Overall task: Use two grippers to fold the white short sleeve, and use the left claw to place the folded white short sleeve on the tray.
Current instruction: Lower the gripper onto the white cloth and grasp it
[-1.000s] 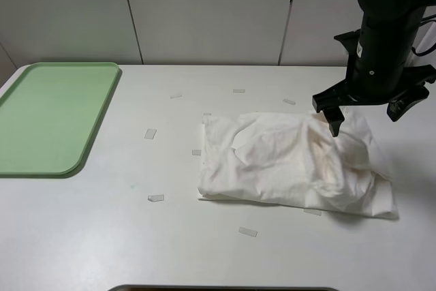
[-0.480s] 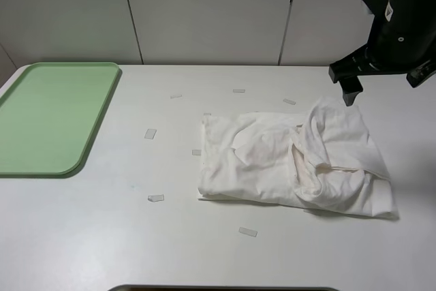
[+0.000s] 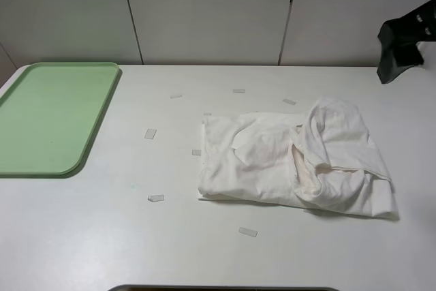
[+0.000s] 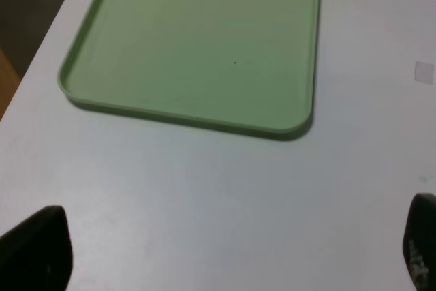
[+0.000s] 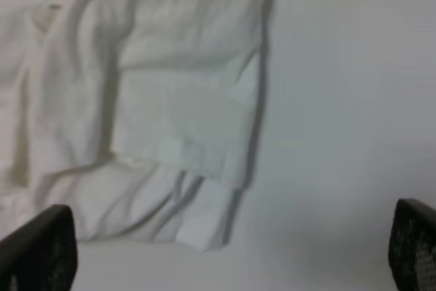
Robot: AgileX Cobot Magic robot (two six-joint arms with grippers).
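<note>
The white short sleeve [image 3: 293, 158] lies crumpled and partly folded on the white table, right of the middle; its right side is folded over itself. The right wrist view shows its hemmed edge [image 5: 163, 114] flat on the table. My right gripper [image 5: 225, 250] is open and empty, high above the table beside the shirt's edge; in the exterior view only a black part of it [image 3: 398, 49] shows at the far right edge. My left gripper [image 4: 228, 253] is open and empty above bare table near the light-green tray [image 4: 204, 46]. The tray [image 3: 51, 117] is empty at the far left.
Several small pale tape strips lie around the shirt, such as one [image 3: 150, 133] left of it and one [image 3: 248, 232] in front. One strip [image 4: 424, 71] shows beside the tray. White cabinet panels [image 3: 204, 11] stand behind the table.
My right gripper let go of the shirt's right side, then rose and drew back to the upper right. The lifted cloth dropped and lies folded over the shirt.
</note>
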